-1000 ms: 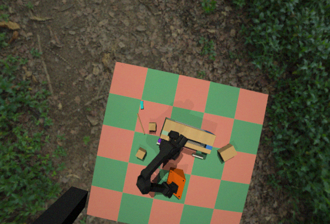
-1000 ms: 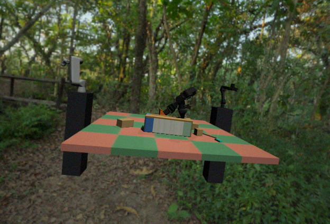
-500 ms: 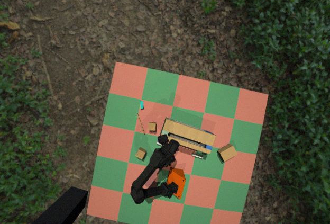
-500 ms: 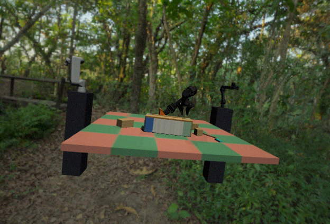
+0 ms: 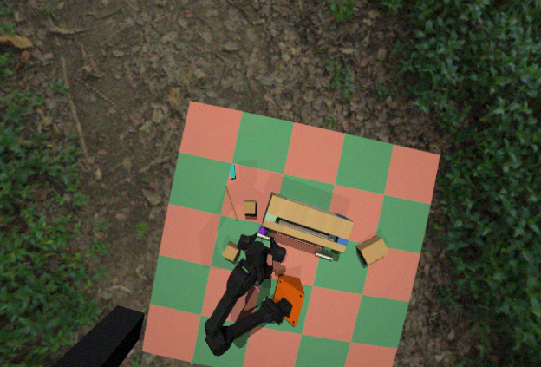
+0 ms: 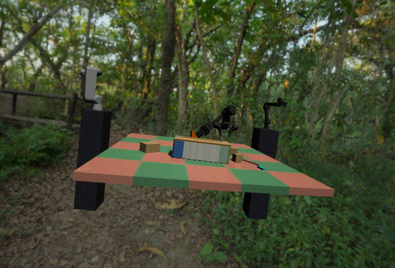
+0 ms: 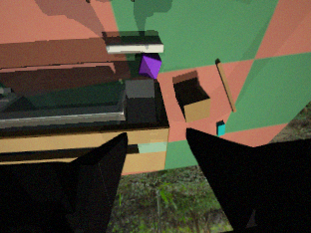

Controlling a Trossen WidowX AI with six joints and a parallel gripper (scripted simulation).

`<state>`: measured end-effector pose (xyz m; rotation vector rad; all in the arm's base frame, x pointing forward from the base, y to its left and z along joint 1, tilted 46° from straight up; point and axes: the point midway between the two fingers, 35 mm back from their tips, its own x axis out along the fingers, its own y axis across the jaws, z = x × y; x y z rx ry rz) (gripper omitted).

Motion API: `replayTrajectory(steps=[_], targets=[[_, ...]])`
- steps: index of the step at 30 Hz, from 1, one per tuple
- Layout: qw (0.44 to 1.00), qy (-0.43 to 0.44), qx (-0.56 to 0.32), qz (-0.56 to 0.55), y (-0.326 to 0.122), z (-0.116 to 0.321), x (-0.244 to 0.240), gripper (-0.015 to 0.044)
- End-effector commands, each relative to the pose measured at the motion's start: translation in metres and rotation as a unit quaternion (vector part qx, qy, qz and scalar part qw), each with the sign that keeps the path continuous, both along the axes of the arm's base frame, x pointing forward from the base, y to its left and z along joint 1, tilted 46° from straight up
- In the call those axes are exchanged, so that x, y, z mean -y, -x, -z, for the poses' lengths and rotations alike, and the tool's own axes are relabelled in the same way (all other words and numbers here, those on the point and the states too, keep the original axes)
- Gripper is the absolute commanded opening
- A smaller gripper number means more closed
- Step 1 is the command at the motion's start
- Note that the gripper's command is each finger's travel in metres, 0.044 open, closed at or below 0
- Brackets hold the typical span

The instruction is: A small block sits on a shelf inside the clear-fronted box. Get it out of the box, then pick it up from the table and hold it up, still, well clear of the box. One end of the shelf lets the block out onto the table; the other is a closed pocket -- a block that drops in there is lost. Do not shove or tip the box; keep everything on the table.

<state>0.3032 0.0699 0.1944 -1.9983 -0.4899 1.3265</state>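
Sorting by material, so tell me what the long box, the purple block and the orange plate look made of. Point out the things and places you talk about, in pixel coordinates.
Long box (image 5: 312,213) (image 6: 200,151) (image 7: 150,161): likely wood on top, pale brown with faint grain.
Purple block (image 5: 263,230) (image 7: 150,66): perhaps plastic, evenly coloured.
Orange plate (image 5: 296,286): painted metal or plastic; flat colour, dark holes.

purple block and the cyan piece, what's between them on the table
A tan cube lies between the purple block and the cyan piece; top and wrist views show it.

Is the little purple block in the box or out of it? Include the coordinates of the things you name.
Out. The purple block (image 5: 263,231) (image 7: 150,66) shows outside the box (image 5: 310,218) (image 6: 204,151) (image 7: 145,134), between its front and a white strip (image 5: 263,236) (image 7: 135,48).
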Motion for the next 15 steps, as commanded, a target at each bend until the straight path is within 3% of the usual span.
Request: replayTrajectory(steps=[1,5,15], targets=[[1.000,0.003,-0.003,-0.006,0.000,0.024,-0.024,0.0285],[1.000,-0.002,-0.001,-0.004,0.004,0.059,-0.062,0.0285],[1.000,-0.002,-0.001,-0.004,0.004,0.067,-0.070,0.0285]])
